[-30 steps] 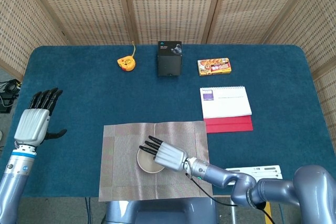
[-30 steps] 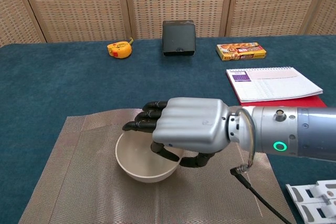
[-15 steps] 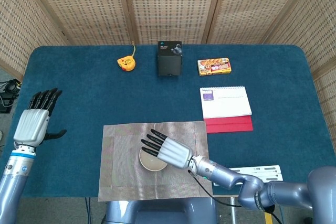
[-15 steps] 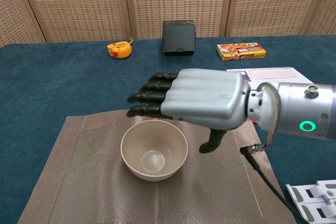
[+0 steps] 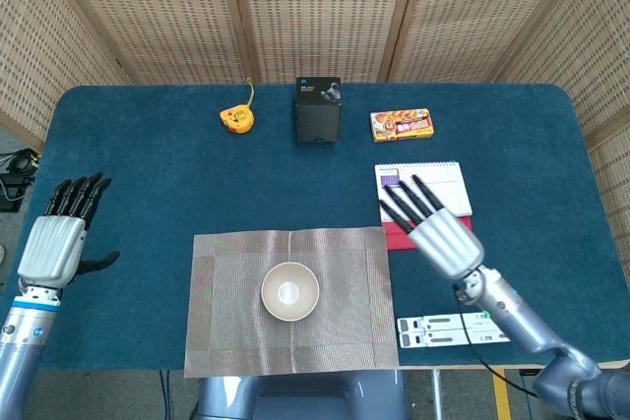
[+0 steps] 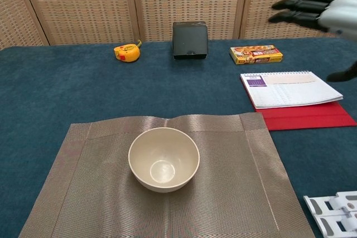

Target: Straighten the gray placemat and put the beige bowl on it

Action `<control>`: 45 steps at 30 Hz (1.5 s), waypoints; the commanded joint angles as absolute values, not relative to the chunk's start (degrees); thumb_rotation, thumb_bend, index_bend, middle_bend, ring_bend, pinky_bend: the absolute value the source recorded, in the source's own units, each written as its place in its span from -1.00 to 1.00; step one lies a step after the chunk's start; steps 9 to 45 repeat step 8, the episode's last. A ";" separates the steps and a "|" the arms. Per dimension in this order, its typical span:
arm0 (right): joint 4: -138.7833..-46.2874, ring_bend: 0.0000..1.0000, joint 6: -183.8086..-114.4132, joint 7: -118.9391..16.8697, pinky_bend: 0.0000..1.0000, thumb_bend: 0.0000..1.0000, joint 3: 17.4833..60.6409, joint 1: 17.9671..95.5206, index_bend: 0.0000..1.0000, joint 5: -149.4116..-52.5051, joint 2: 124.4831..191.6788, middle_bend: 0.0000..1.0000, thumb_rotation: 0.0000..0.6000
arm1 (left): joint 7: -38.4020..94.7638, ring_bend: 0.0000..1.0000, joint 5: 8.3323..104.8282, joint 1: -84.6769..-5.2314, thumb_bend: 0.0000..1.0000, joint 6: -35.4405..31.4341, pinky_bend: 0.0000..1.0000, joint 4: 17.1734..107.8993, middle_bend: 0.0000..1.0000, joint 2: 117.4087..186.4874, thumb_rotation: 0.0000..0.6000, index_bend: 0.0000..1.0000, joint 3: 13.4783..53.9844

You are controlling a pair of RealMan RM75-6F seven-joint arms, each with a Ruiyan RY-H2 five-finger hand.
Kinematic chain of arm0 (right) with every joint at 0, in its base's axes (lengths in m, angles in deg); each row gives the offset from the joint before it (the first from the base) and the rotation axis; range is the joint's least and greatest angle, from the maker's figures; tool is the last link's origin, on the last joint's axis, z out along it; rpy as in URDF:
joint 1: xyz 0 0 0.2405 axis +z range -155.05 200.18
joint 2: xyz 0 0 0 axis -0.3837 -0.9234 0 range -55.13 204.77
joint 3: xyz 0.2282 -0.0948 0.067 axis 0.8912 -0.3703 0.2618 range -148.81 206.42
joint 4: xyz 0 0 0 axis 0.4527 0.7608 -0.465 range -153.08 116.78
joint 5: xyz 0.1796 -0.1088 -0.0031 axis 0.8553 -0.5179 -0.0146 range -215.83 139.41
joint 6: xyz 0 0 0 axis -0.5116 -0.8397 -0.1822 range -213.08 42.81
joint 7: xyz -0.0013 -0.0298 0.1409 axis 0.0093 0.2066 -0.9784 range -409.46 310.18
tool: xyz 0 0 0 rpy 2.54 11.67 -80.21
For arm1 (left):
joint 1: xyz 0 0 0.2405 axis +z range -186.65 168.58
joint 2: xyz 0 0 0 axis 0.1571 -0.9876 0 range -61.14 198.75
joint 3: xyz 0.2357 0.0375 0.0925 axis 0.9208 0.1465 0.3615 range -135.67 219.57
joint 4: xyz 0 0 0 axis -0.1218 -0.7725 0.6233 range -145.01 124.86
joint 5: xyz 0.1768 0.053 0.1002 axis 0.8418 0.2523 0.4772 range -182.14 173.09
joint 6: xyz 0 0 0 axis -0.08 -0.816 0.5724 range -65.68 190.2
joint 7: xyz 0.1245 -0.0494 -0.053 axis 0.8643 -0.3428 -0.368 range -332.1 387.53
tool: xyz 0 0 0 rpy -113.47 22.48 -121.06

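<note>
the round beige bowl (image 5: 289,291) sits upright near the middle of the woven gray rectangular placemat (image 5: 226,341), which lies flat and roughly square to the near edge of the blue-covered counter (image 5: 148,154). the right hand (image 5: 433,228) hovers released over the white spiral notebook on its red folder (image 5: 433,233), fingers spread and holding nothing; the left hand (image 5: 61,235) hangs beside the counter's left edge, also released with fingers apart. the task looks essentially finished. the main risk i see is in pulling the right arm away: a low sweep could snag the notebook or the white plastic strip (image 5: 453,327) near the counter edge, or brush the mat's corner and skew it, dragging the bowl off centre.
</note>
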State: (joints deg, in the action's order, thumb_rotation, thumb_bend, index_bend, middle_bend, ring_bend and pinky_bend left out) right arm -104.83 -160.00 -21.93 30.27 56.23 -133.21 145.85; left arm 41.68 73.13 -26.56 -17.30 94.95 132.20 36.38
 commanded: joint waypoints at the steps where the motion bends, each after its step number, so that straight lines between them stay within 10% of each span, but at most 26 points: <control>1: -101.01 -1.00 -169.20 -31.11 -1.00 -1.00 30.08 47.48 -1.00 -128.59 144.41 -1.00 1.00 | 39.81 -1.00 76.01 -24.13 -1.00 -20.27 -1.00 93.10 -1.00 132.89 1.00 -1.00 38.17; 8: -96.30 -1.00 -178.37 -42.98 -1.00 -1.00 28.14 37.01 -1.00 -126.13 147.59 -1.00 1.00 | 37.35 -1.00 80.17 -19.85 -1.00 -24.62 -1.00 90.38 -1.00 133.38 1.00 -1.00 41.26; 45: -96.30 -1.00 -178.37 -42.98 -1.00 -1.00 28.14 37.01 -1.00 -126.13 147.59 -1.00 1.00 | 37.35 -1.00 80.17 -19.85 -1.00 -24.62 -1.00 90.38 -1.00 133.38 1.00 -1.00 41.26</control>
